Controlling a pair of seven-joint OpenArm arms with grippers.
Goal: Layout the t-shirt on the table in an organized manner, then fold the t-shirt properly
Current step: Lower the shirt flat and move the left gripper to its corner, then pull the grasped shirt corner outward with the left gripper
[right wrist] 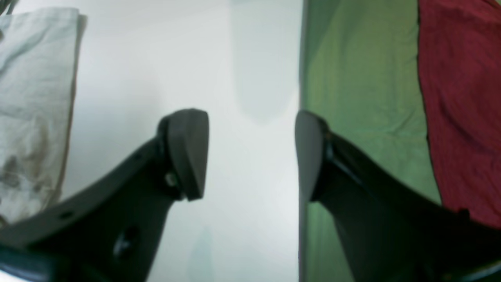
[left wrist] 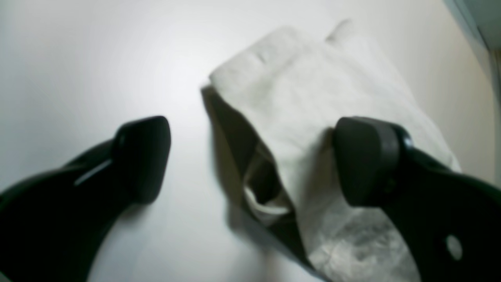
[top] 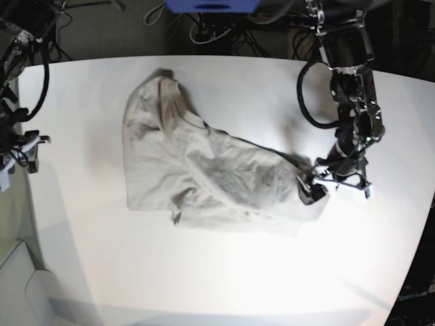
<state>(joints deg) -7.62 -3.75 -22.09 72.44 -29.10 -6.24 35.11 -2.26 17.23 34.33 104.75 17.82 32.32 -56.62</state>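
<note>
Base view: the t-shirt (top: 204,173) lies crumpled mid-table (top: 224,272). The left gripper (top: 319,185), jaws wide, straddles its edge nearest the table's right side; it should close on one layer only. The right gripper (right wrist: 250,152), jaws part open and empty, hangs over the left edge beside green (right wrist: 360,98) and red cloth (right wrist: 462,98).

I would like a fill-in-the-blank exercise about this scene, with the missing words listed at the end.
1. The t-shirt lies crumpled on the white ____.
2. In the base view, the left gripper is at the shirt's ____ edge.
3. The jaws of the left gripper stand ____, one over bare table and one over cloth.
4. In the right wrist view, the right gripper hangs over the table's ____, away from the shirt.

Missing words: table; right; open; edge
</note>
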